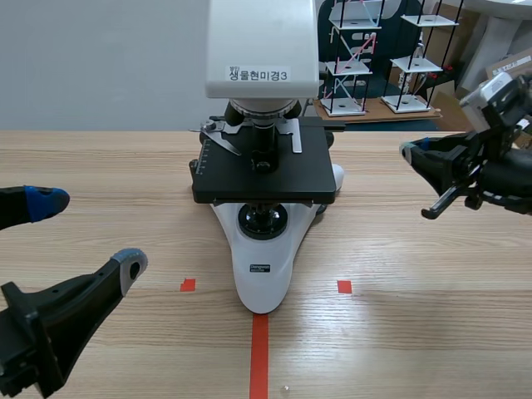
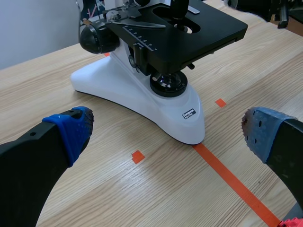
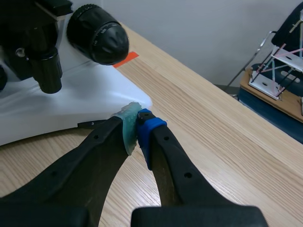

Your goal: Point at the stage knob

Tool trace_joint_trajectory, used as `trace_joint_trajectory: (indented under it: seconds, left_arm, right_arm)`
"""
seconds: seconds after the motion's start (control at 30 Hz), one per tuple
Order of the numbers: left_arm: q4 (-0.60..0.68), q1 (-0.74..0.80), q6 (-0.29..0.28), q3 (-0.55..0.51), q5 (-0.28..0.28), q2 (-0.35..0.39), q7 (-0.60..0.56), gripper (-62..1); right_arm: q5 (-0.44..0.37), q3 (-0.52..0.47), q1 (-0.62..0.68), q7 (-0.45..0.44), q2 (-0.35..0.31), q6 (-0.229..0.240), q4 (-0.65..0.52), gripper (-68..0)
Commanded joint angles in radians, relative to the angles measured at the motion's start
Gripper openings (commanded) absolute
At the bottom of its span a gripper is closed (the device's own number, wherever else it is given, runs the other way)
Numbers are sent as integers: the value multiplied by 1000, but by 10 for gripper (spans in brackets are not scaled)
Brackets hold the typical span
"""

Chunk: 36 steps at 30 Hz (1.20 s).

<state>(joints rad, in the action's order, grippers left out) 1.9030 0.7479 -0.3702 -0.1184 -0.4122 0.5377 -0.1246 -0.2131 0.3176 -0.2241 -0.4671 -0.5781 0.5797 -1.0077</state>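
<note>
Aimed toward the microscope (image 1: 262,249) with right jaws clenched, left jaws released.
Past the right jaws: grey-green pad (image 3: 127,127) pressed flat against blue pad (image 3: 149,132), grasping nothing, tips just beside the white base (image 3: 71,104). Ahead of those tips, higher and off to one side, clear of them — the stage knob (image 3: 47,71), a black stem hanging beneath the stage (image 1: 266,179), with the big ribbed focus knob (image 3: 97,34) next to it. At the left jaws: blue pads (image 2: 71,127) spread wide above the wooden surface (image 2: 142,189) — microscope ahead of the gap, its base tip close to an orange-red tape line (image 2: 227,175).
</note>
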Motion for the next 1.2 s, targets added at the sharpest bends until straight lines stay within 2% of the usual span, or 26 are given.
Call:
trace_joint_trajectory:
  seconds: [0.0,0.1,0.33,0.57,1.17]
  left_arm:
    - [13,-3,-3,-5,-10,0,-17,14]
    - [13,-3,-3,-5,-10,0,-17,14]
    - [13,-3,-3,-5,-10,0,-18,14]
    - [13,-3,-3,-5,-10,0,-18,14]
    - [13,-3,-3,-5,-10,0,-17,14]
  right_arm:
    - [-10,-6,-34,-21,0,25,-10,-669]
    - [6,10,-49,-21,17,58,-10,-669]
    - [13,23,-61,-18,41,57,-10,-669]
    - [79,24,-61,-17,69,57,-10,-669]
    - [79,53,-61,-6,74,58,-10,-669]
